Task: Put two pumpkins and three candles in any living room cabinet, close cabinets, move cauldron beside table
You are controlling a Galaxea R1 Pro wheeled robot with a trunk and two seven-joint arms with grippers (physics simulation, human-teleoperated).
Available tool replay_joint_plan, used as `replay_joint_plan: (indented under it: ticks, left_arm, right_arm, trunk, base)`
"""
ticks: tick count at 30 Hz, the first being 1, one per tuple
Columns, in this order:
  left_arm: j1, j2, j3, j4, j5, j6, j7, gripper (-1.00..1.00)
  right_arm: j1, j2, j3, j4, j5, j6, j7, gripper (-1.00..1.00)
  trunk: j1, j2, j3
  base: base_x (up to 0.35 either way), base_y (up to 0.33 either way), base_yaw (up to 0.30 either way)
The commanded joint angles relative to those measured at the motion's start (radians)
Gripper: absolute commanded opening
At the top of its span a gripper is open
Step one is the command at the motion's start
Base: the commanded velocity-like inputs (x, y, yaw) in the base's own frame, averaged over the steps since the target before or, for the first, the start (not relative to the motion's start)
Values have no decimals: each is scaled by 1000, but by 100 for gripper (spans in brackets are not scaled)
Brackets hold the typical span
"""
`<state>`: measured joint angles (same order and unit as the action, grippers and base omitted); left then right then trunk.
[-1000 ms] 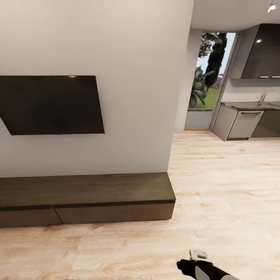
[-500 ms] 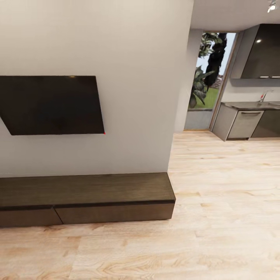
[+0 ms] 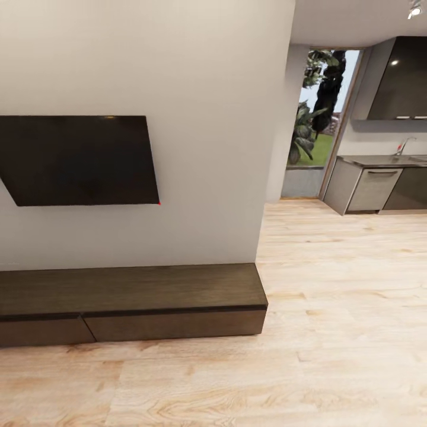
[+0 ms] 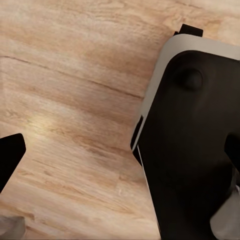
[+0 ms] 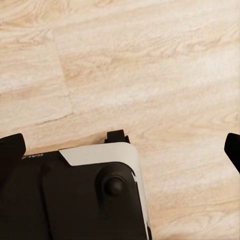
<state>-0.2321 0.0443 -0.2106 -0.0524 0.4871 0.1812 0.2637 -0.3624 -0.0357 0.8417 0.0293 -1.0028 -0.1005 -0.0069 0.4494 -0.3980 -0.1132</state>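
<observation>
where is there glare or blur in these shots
Head view: sharp, the bright doorway stays clear, a light glints on the kitchen cupboard, the TV shows faint sheen. Left wrist view: soft pale glare on the floor. Right wrist view: even light.

Dark brown cabinet [image 3: 172, 296], pale grained wood floor [image 3: 332, 332], black television [image 3: 77, 160].

The pale wooden floor [image 3: 332, 332] carries the long, dark brown cabinet [image 3: 130, 302] standing against the wall.
</observation>
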Motion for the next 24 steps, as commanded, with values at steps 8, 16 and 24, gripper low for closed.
replay_joint_plan:
  ticks: [8,16,24]
  left_arm:
    - [23,3,-9,-3,11,-6,6,100]
    - [25,8,-9,7,15,-5,12,100]
    - [25,11,-8,6,15,-8,9,100]
  right_arm:
    - [-1,5,8,-1,-8,-3,-1,100]
    - [-1,7,7,-3,-9,-2,-1,100]
    - [0,3,7,-2,-10,-2,-1,100]
  trunk:
    - [1,-2,-2]
    - [1,-2,-2]
    - [1,-2,-2]
  base:
    - [0,0,0]
    - [0,0,0]
    - [0,0,0]
